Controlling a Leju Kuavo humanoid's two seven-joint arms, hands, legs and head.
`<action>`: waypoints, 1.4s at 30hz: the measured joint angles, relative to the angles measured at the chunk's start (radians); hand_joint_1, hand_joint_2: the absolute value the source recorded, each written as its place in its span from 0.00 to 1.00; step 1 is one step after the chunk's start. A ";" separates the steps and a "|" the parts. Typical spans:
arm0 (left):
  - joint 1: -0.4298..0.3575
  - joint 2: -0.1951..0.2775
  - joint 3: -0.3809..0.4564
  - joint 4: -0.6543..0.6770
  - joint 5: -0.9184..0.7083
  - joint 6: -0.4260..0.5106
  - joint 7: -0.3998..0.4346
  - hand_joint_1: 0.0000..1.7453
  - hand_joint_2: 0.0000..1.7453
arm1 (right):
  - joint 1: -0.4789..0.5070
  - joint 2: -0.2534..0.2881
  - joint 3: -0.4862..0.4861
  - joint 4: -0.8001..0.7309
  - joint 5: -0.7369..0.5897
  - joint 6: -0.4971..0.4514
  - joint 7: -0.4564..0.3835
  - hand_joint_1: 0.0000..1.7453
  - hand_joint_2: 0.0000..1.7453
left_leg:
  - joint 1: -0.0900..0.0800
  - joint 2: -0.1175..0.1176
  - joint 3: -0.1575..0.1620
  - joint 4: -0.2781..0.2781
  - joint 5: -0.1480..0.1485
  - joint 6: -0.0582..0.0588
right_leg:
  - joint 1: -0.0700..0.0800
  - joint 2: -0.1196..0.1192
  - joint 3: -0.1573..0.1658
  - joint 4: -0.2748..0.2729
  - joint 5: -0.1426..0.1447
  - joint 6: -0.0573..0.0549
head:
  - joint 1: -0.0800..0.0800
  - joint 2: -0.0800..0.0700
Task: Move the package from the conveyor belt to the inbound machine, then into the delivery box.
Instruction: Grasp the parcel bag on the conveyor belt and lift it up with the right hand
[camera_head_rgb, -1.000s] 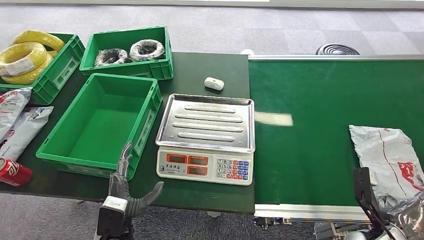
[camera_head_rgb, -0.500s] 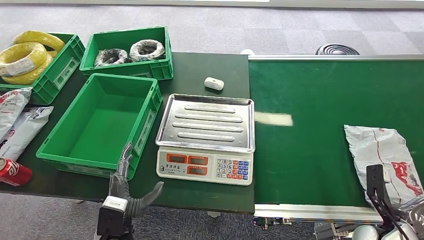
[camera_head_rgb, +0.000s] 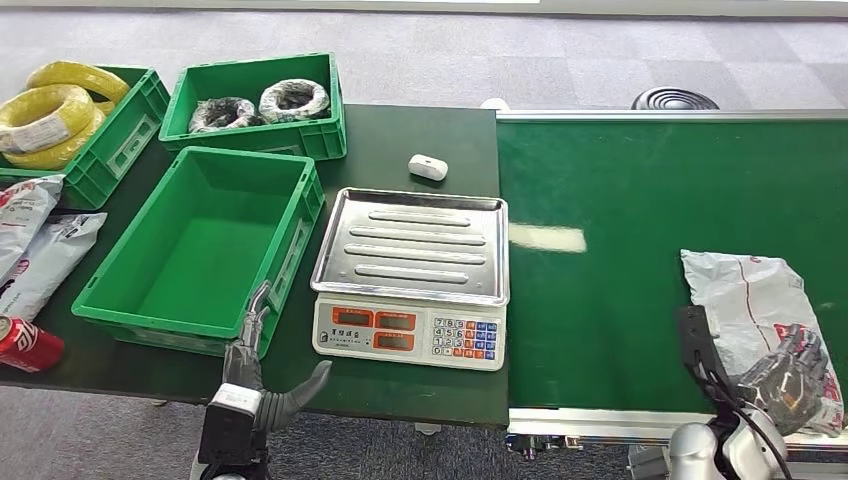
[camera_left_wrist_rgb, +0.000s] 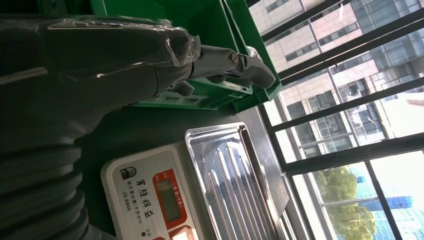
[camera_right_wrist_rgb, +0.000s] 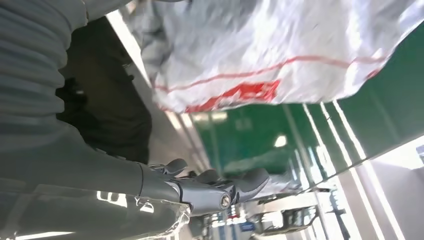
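We judge the task barely begun: the crumpled grey plastic package with red print (camera_head_rgb: 752, 300) lies on the green conveyor belt (camera_head_rgb: 620, 200), right of the steel-trayed scale (camera_head_rgb: 412, 245), whose tray and the green box (camera_head_rgb: 200, 240) are bare. Our right robot hand (camera_head_rgb: 785, 368) reaches it, fingers apart, holding nothing; our left robot hand (camera_head_rgb: 262, 372) hangs open

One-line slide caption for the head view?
Right hand reaches over the grey package on the conveyor belt; the scale and green box wait empty.
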 joint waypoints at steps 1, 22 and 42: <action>-0.002 -0.002 0.003 -0.001 -0.005 -0.002 0.002 0.00 1.00 | 0.004 0.015 0.030 -0.006 0.003 0.005 0.004 0.00 1.00 | 0.000 0.000 0.000 0.000 0.000 0.000 | 0.000 0.000 0.000 0.000 0.000 0.000 | 0.000 0.000; -0.023 0.001 0.019 0.013 0.002 0.004 -0.010 0.00 1.00 | 0.120 0.078 0.180 -0.142 -0.073 0.004 0.115 0.00 1.00 | 0.000 -0.001 -0.001 0.000 0.000 0.000 | -0.001 -0.001 -0.001 0.000 0.000 0.000 | 0.000 0.000; -0.023 0.017 0.018 0.031 0.024 0.016 -0.025 0.00 1.00 | 0.077 0.017 0.027 0.004 -0.130 -0.010 0.066 0.00 1.00 | -0.001 -0.001 -0.001 0.000 0.000 0.000 | -0.001 -0.001 -0.001 0.000 0.000 0.000 | 0.000 0.000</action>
